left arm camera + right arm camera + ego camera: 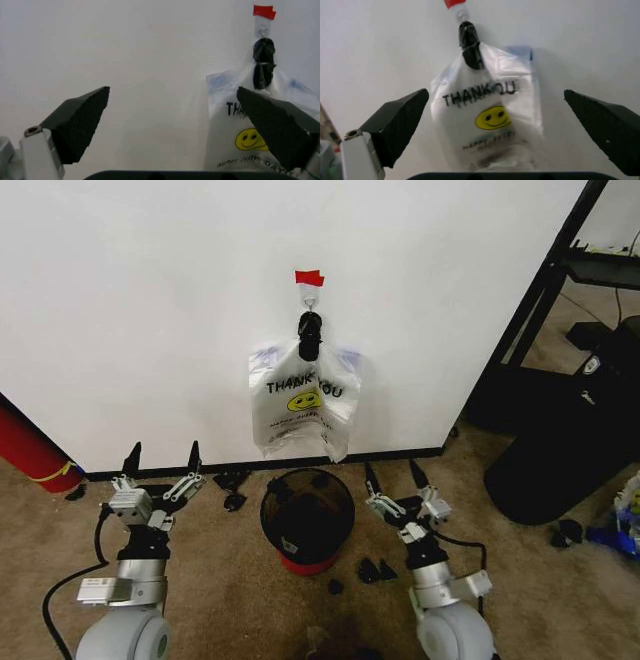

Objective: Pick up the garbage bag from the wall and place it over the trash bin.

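At the lower left of the head view our left gripper (162,459) hangs well above the carpet (220,580) and the black baseboard (160,471), with its two dark fingers spread wide and nothing between them. In the left wrist view the same fingers (77,125) stand far apart against the white wall (150,300).

In the upper middle of the head view, a strip of red tape (309,278) sits on the wall just above a small metal hook (310,302). From the hook the garbage bag (303,402) hangs by a black knotted tie (310,336), flat against the wall. It is white and crinkly, printed "THANK YOU" in black capitals above a yellow smiley face, with a line of smaller print beneath that we cannot read; faint blue shows at its upper corners.

Directly below the bag, in the lower middle, the trash bin (307,515) stands on the carpet, a round black mesh basket with a red base, apart from the bag.

At the lower right our right gripper (396,475) hovers just beside the bin, its jaws likewise spread and holding nothing. The right wrist view has the bag (487,112) centred between its open fingers (400,123).
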Motion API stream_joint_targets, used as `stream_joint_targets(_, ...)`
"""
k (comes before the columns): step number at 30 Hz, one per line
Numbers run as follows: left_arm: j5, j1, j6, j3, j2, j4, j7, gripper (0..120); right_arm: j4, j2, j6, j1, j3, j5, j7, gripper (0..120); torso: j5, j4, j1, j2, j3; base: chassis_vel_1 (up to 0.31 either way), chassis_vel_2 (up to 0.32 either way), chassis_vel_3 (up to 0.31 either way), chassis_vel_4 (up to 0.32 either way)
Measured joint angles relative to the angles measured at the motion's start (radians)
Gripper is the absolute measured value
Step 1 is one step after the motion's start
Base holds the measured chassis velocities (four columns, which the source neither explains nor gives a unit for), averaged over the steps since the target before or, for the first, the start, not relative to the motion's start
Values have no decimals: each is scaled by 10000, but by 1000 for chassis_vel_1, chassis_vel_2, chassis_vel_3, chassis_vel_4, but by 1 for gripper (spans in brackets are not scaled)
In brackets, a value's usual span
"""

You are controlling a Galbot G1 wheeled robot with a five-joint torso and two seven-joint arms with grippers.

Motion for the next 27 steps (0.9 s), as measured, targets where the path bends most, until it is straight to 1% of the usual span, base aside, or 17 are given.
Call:
stream_joint_targets(8, 143, 28, 0, 9, -25, -19, 18, 100, -617, 20, -83, 1009, -622, 1133, -138, 100, -1, -1, 0, 0, 0, 0, 0, 0, 0)
stream_joint_targets(14, 182, 63, -3, -36, 72, -5, 20, 100, -1487, 76, -88, 2183, -1192, 2518, -356, 100, -1, -1, 0, 0, 0, 0, 0, 0, 0)
stream_joint_targets(16, 190, 55, -3, -36, 83, 10, 20, 100, -1580, 93, -76, 2297, -1256, 2694, -371, 100, -1, -2, 0, 0, 0, 0, 0, 0, 0)
stream_joint_targets(17, 254, -14, 1, -5, 107, 52, 13, 100, -2028, 144, 68, 2952, -1699, 3581, -426, 100, -2, -1, 0, 0, 0, 0, 0, 0, 0)
stream_joint_targets(18, 280, -29, 9, 14, 107, 52, 13, 100, -2158, 146, 100, 3145, -1844, 3794, -435, 100, -1, -1, 0, -1, 0, 0, 0, 0, 0)
stream_joint_targets(24, 404, -15, 27, 30, 114, 26, 13, 100, -2750, 245, 190, 3959, -2401, 4485, -441, 100, -2, -1, 1, 0, 0, 0, 0, 0, 0)
stream_joint_targets(27, 422, 0, 18, -14, 141, 52, 7, 100, -3297, 460, 486, 4474, -2662, 4861, -430, 100, 0, -2, 0, 0, 0, 0, 0, 0, 0)
